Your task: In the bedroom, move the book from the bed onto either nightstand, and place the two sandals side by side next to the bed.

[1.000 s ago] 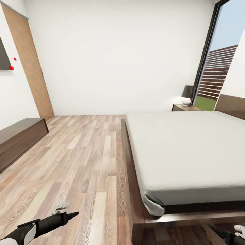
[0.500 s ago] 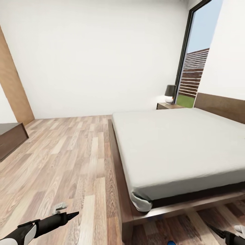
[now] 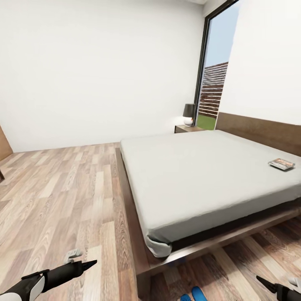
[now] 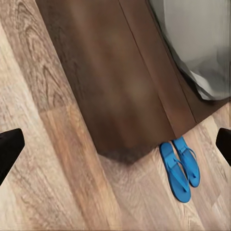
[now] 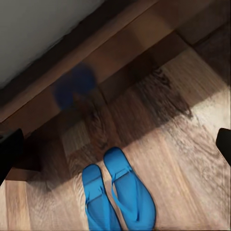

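The bed [image 3: 200, 175], dark-framed with a pale mattress, takes up the right half of the head view. The book [image 3: 281, 164] lies flat on the mattress near its far right side. Two blue sandals [image 3: 193, 295] lie side by side on the wood floor by the bed's near corner, also seen as sandals [image 4: 180, 166] and sandals [image 5: 118, 197] in the wrist views. A nightstand [image 3: 187, 128] with a black-shaded lamp [image 3: 189, 113] stands beyond the bed by the window. My left gripper [image 3: 88, 264] and right gripper [image 3: 267, 285] hang low, both open and empty, well apart from the sandals.
Brown plank floor [image 3: 62, 200] stretches left of the bed to the white back wall. A tall black-framed window [image 3: 211, 83] shows a fence and grass. The headboard [image 3: 259, 131] runs along the right wall.
The whole picture has shifted left, so the camera has turned right. The book and the sandals have come into view; the low cabinet at left has gone out. The arms keep their pose.
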